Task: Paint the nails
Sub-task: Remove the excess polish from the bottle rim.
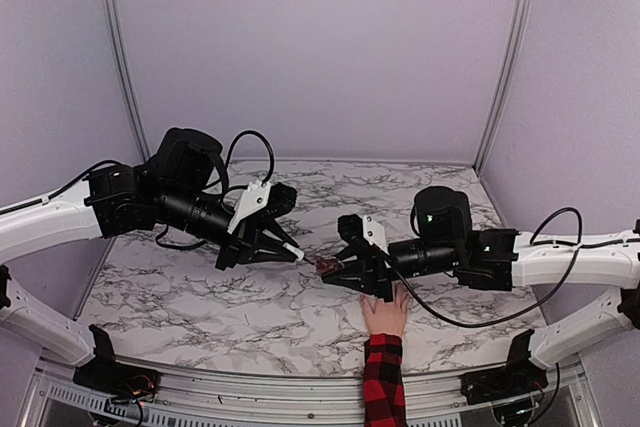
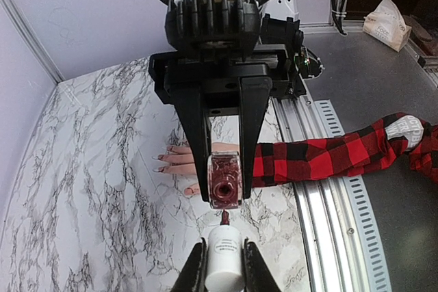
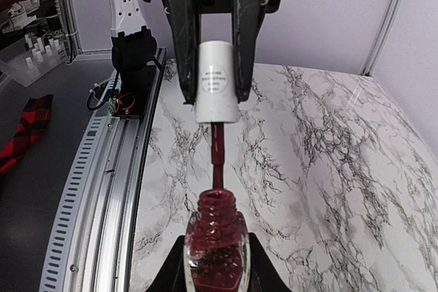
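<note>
White cap (image 3: 217,83) and dark red brush (image 3: 217,158) sit clamped in the left pincer (image 2: 224,249), bristles just short of the open neck of the bottle (image 3: 217,254) the right pincer (image 3: 217,277) grips. The nails (image 2: 158,168) lie on the table (image 2: 96,189) just below and past that bottle, fingers (image 2: 174,158) crosswise to the brush; both arms reach level, tip to tip.

Two arms end in two grippers: one left gripper (image 1: 288,249) and one right gripper (image 1: 333,271). There is one nail-polish bottle (image 2: 224,181), one white brush cap (image 3: 217,80), one hand (image 1: 385,313), one plaid sleeve (image 1: 383,387) and one marble tabletop (image 1: 180,292). The nails (image 2: 159,168) are partly hidden and cannot be counted.
</note>
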